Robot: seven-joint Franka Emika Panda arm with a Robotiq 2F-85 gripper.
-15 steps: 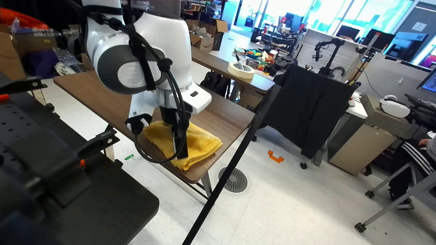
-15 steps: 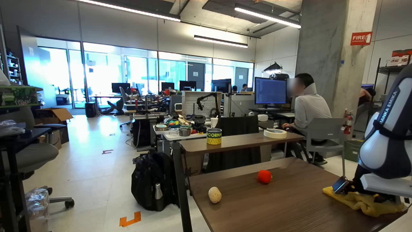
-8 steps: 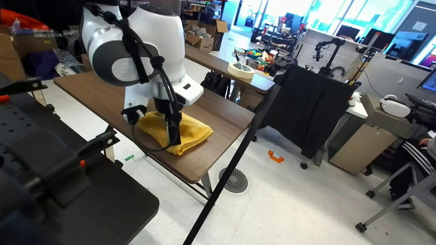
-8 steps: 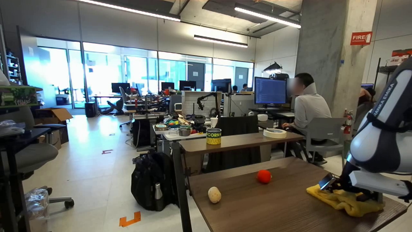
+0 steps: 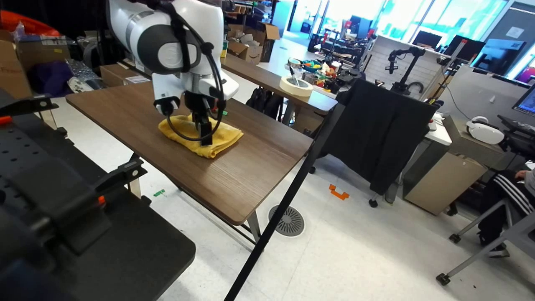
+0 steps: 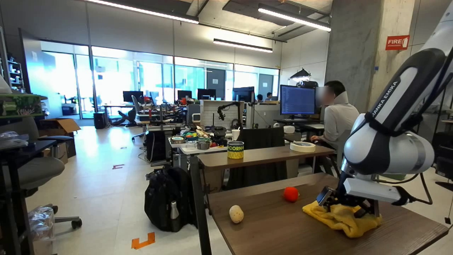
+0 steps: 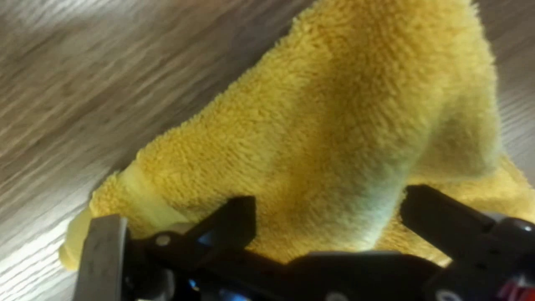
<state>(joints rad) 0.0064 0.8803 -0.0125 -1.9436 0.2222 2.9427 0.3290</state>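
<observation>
Standing down on the yellow towel point(image 5: 225, 136) in an exterior view, the fingers point(image 5: 206, 136) look to be touching its top, and it lies in folds on the bench point(image 5: 255, 167), well in from the near corner. So contact seems made; a lift isn't, the towel lying along the surface. In an exterior view it's rumpled beneath the fingers, and off to the side sit a red tomato point(image 6: 291, 194) and a pale potato point(image 6: 236, 214), both apart from the towel, no finger on either. Up on the back bench point(image 6: 269, 155), a corn can point(image 6: 235, 150) and a roll of tape point(image 6: 302, 147), also untouched. Over to the wrist view: fingers spread wide, tips well apart, fluffy yellow folds running beneath and between them, no pinch to be seen! Part of the towel humps up over a lower layer. My call: the fingers are in place on the towel, but neither a firm hold nor a clean parting is done; how near the finish that puts things, nobody could read from here.
</observation>
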